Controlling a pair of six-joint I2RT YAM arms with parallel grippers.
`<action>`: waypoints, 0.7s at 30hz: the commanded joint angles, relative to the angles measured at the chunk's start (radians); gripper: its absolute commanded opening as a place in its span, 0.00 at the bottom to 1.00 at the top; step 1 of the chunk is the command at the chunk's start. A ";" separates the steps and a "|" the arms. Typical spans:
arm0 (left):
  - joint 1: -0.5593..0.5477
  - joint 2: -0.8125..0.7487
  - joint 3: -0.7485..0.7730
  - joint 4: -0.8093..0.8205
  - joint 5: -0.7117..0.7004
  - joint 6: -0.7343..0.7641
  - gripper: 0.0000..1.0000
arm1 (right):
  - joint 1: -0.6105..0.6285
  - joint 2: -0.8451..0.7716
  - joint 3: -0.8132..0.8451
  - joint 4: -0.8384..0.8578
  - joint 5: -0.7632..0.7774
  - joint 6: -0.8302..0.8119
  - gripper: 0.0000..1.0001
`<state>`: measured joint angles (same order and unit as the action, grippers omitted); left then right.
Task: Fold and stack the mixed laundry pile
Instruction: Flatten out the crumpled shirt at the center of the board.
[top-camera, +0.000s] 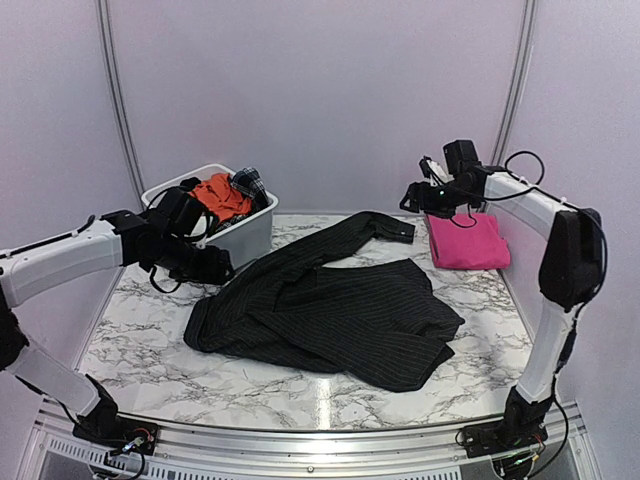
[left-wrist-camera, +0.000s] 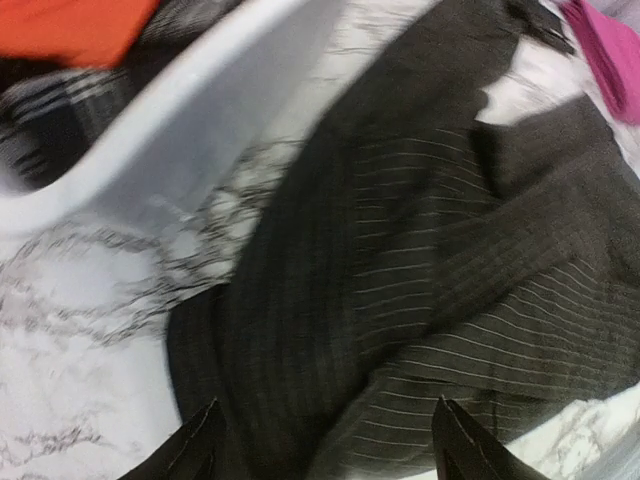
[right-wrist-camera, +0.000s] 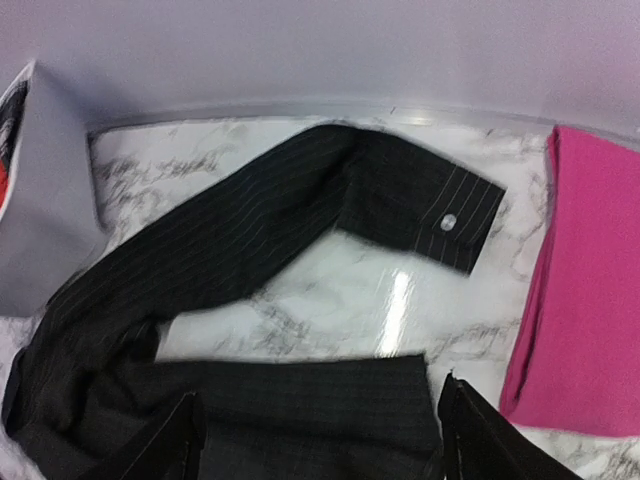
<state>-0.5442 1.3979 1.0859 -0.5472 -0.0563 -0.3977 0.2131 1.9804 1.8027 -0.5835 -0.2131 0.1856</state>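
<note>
**Marble tabletop: shirt lies loose between two open grippers**

Marble-patterned table (top-camera: 150, 370) carries a black pinstriped shirt (top-camera: 340, 310), crumpled across its middle, with one sleeve stretched toward the far wall. The left gripper (top-camera: 218, 266) hovers at the shirt's left edge, jaws spread and holding nothing. The right gripper (top-camera: 413, 197) hangs near the cuff (top-camera: 400, 231), also spread and empty. Farther back, a folded magenta-pink cloth (top-camera: 465, 242) lies at right. An orange garment (top-camera: 222, 195) and a dark plaid piece (top-camera: 250, 182) sit in a white plastic tub (top-camera: 250, 237) at left.

We see a marble-patterned table (top-camera: 150, 350). A black pinstriped shirt (top-camera: 330, 310) sprawls across its middle. A folded magenta-pink cloth (top-camera: 466, 241) lies far right, and a white tub (top-camera: 245, 240) stands far left.
</note>
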 joint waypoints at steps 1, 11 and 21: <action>-0.157 0.114 0.082 -0.006 0.099 0.173 0.73 | 0.002 -0.166 -0.215 0.011 -0.221 -0.021 0.74; -0.286 0.451 0.297 -0.110 -0.002 0.270 0.73 | 0.103 -0.253 -0.538 0.079 -0.318 -0.025 0.70; -0.280 0.497 0.312 -0.174 -0.091 0.283 0.21 | 0.116 -0.168 -0.684 0.109 -0.264 -0.018 0.67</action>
<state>-0.8307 1.9289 1.3830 -0.6712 -0.1173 -0.1280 0.3374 1.7821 1.1469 -0.4931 -0.5030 0.1741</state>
